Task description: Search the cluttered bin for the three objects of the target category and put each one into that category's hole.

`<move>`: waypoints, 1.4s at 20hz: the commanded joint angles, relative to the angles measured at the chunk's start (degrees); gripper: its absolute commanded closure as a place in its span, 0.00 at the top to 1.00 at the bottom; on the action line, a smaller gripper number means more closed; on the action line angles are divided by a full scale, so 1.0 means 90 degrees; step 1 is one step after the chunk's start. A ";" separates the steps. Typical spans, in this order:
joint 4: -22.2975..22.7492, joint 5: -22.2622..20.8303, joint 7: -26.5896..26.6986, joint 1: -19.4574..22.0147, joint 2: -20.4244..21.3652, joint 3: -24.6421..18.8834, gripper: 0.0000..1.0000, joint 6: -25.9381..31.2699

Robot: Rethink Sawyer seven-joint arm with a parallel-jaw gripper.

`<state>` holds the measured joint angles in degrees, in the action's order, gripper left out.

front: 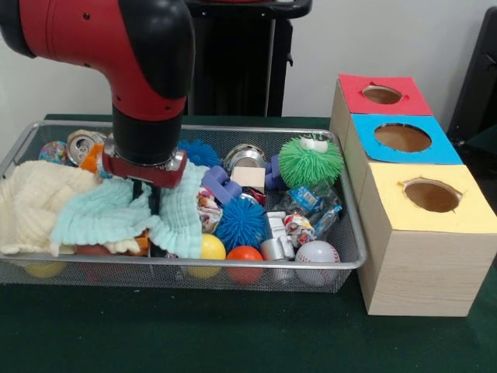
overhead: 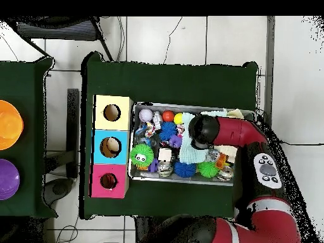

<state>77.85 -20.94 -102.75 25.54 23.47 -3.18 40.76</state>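
- The bin (front: 351,260) is sitting on the green tabletop (front: 194,334), crowded with balls and cloths.
- The gripper (front: 149,203) is reaching down into the bin's left half, pressing among a mint cloth (front: 109,214) and a cream cloth (front: 31,203); whether its fingers are clenched cannot be told.
- The hole (front: 382,95) is lying open in the red-topped box, far right.

Bin (front: 233,265) (overhead: 183,105): wide, shallow silver wire-mesh basket with a metal rim, flat on the green table, crowded full; it surrounds the gripper (front: 150,203).

Soft toys: spiky green and blue ones show, and an orange patch (front: 92,158), just beside the gripper on its picture-left in the front view; too hidden to identify.

Hole (front: 382,95) (overhead: 108,181): round, cut in the red-topped wooden box, outside the bin, well apart from the gripper.
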 commanded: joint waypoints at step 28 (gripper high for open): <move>0.3896 0.0984 -0.1082 -0.0828 0.2779 0.0193 0.00 0.0067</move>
<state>104.01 -15.21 -102.75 19.07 45.94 -1.91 40.78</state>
